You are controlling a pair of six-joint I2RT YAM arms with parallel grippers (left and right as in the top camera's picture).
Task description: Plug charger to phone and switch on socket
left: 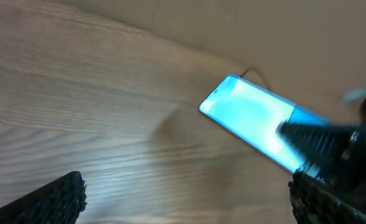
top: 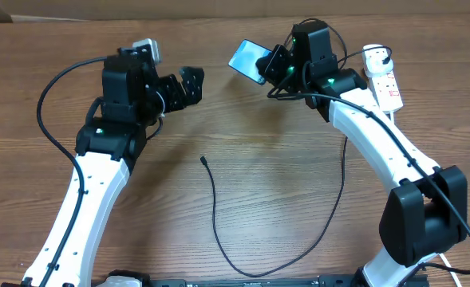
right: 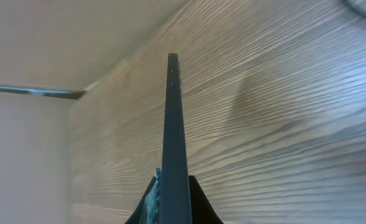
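Observation:
My right gripper point(top: 268, 68) is shut on the phone point(top: 246, 58) and holds it tilted above the table, screen lit blue. In the right wrist view the phone point(right: 175, 137) shows edge-on between the fingers point(right: 173, 208). My left gripper point(top: 191, 84) is open and empty, a little left of the phone. In the left wrist view its fingers point(left: 186, 199) are spread wide and the phone point(left: 248, 115) glows ahead. The charger's black connector tip point(top: 203, 159) lies on the table, with the cable point(top: 217, 231) looping along the front. The white socket point(top: 388, 86) lies at the far right, and the charger's white plug end point(top: 376, 54) is at its far end.
The black cable curves from the front edge up the right side point(top: 342, 171) toward the socket, under my right arm. Bare wooden table point(top: 258, 151) lies between the arms.

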